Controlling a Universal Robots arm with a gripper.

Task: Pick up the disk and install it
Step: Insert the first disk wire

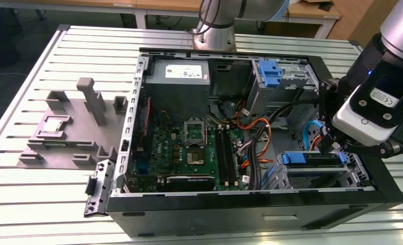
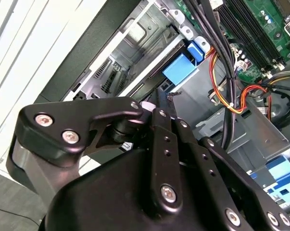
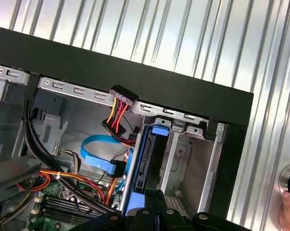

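Note:
The disk (image 1: 311, 159), a flat drive framed by a blue carrier, sits in the metal drive cage (image 1: 354, 171) at the near corner of the open computer case, on the exterior view's right. In the first wrist view the disk (image 3: 145, 161) stands edge-on inside the bay, its blue tab toward the case wall. My gripper (image 1: 333, 148) hangs right over the disk's exposed end. In both wrist views the black fingers (image 2: 160, 103) lie close together, the gripper (image 3: 157, 204) looking shut with nothing seen between them, its tips at the disk's edge.
An upright blue bracket (image 1: 270, 71) stands in the far cage, next to a grey power-supply box (image 1: 181, 74). Orange and blue cables (image 1: 259, 135) run beside the drive cage. The motherboard (image 1: 187, 148) covers part of the case floor. A grey fixture (image 1: 72, 127) lies on the slatted table (image 1: 24, 204).

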